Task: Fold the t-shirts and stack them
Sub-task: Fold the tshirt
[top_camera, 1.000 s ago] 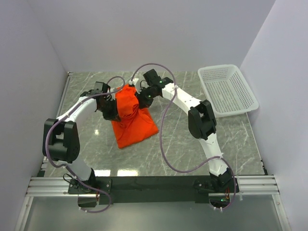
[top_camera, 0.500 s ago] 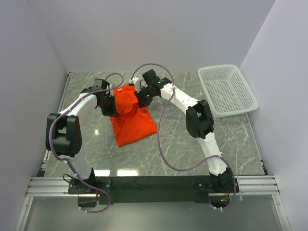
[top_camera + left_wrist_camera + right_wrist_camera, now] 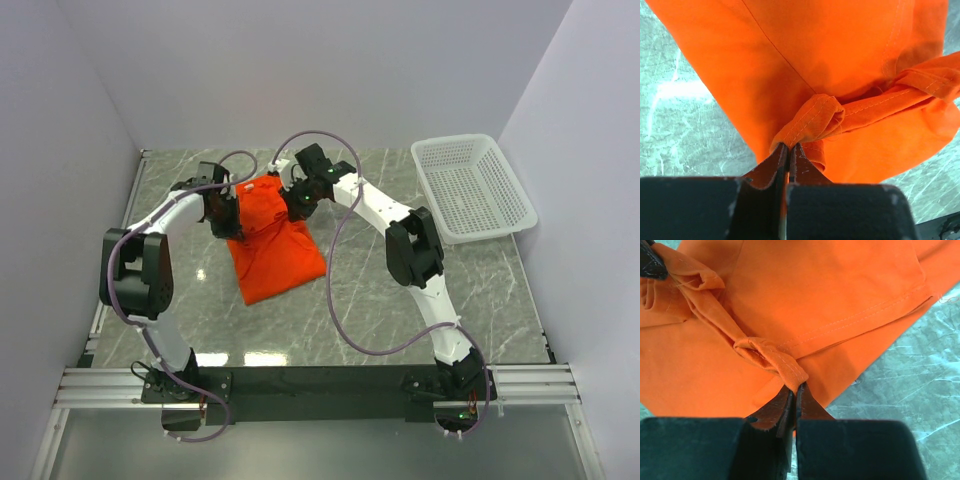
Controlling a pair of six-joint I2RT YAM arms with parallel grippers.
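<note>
Compared with a second ago, the t-shirt point(image 3: 275, 255) has been drawn wider and flatter along its upper edge, slightly toward the upper left. One t-shirt is counted, just left of centre on the desk point(image 3: 480, 290), and one basket point(image 3: 472, 187) at the upper right. Its hem is pinched tightly by the left fingers point(image 3: 767, 170) and by the right fingers point(image 3: 771, 412).
</note>
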